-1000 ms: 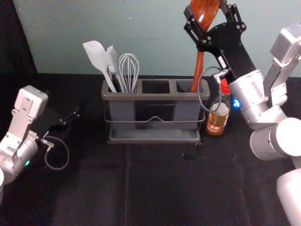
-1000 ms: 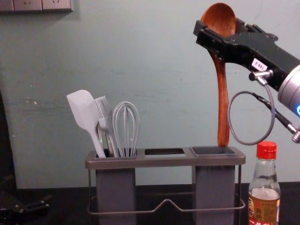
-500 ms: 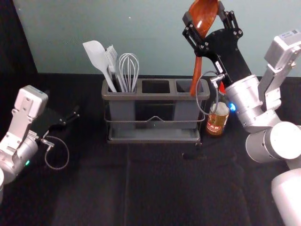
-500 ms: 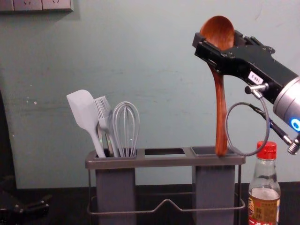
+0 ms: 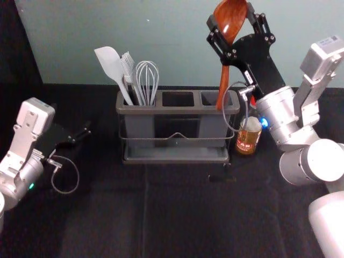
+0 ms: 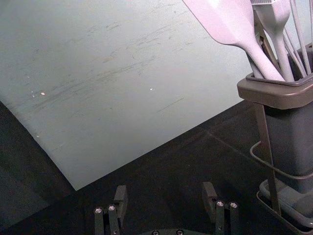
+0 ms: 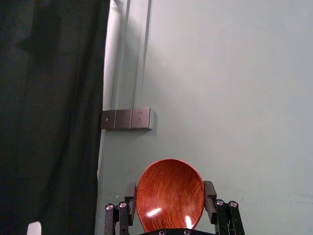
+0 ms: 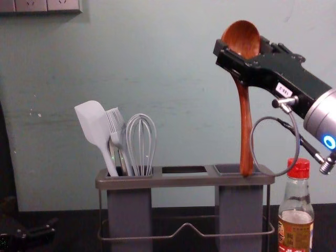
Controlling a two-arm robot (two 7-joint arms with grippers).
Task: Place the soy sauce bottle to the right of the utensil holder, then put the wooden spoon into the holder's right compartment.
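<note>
1. Utensil holder [image 5: 177, 110] is standing upright on the dark table [image 5: 183, 204], with three compartments in a row.
2. The right hand [image 5: 231, 14] is reaching in from the robot's right, above the holder's right end. Its fingers are clamping on both sides of the wooden spoon's bowl.
3. The wooden spoon [image 8: 246, 126] is hanging nearly upright, bowl up and handle down. Its lower end is overlapping the front rim of the right compartment [image 5: 209, 98]; from these angles, it seems hard to say whether wood and rim are touching.
4. The soy sauce bottle [image 8: 296, 228], red-capped and upright, is standing just beside the holder, on its right. A cable loop [image 5: 226, 115] from the right arm is hanging partly before the bottle in the head view.
5. A pale spatula [image 5: 110, 63], a brush [image 5: 128, 65] and a whisk [image 5: 147, 78] are leaning in the left compartment.
6. The left hand [image 5: 85, 132] is hanging idle to the left of the holder, well apart from it, its fingers spreading apart.
</note>
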